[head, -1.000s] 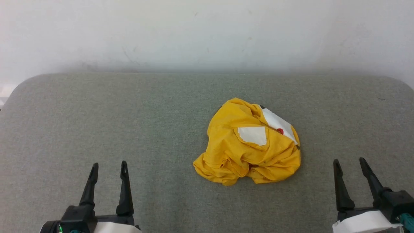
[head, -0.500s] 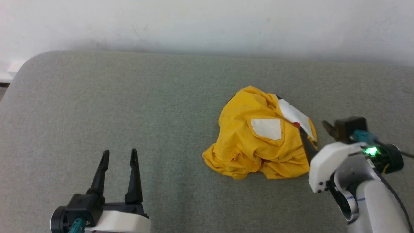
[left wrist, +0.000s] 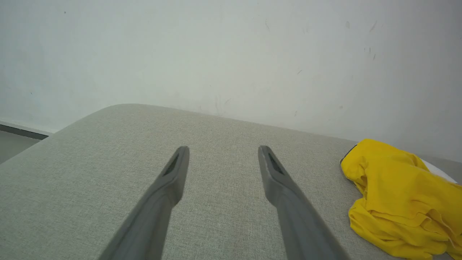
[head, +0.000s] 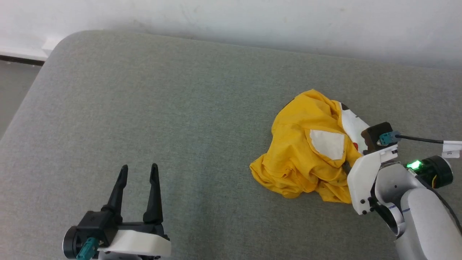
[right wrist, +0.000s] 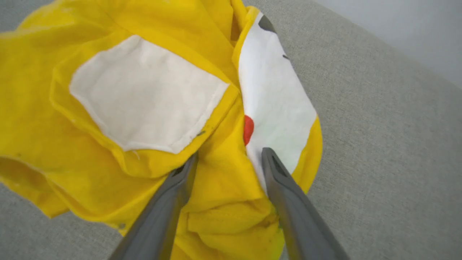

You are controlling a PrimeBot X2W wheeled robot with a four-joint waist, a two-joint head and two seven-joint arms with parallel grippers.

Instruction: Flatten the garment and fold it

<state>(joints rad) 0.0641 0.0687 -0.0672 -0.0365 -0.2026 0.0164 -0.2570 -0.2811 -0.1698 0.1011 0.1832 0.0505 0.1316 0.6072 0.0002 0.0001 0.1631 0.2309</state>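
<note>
The garment [head: 306,151] is a bright yellow T-shirt lying crumpled in a heap on the grey cushion, right of centre. A white patch [head: 327,143] faces up, and a white print with a red spot [right wrist: 248,128] runs along its right side. My right gripper [right wrist: 230,154] is open over the heap's right part, its fingers astride a yellow fold just below the red spot. In the head view the right wrist [head: 375,159] hides those fingers. My left gripper [head: 139,168] is open and empty at the lower left, well away from the garment [left wrist: 397,195].
The grey fabric cushion [head: 180,108] spans the view, with a rounded far-left corner. A white wall [head: 252,14] rises right behind it. Floor [head: 14,83] shows past the left edge. A black cable [head: 418,139] runs off the right wrist.
The head camera has shifted, so the whole scene has moved in the picture. My right arm has swung in from the lower right and now stands over the garment's right side. The left gripper stays open.
</note>
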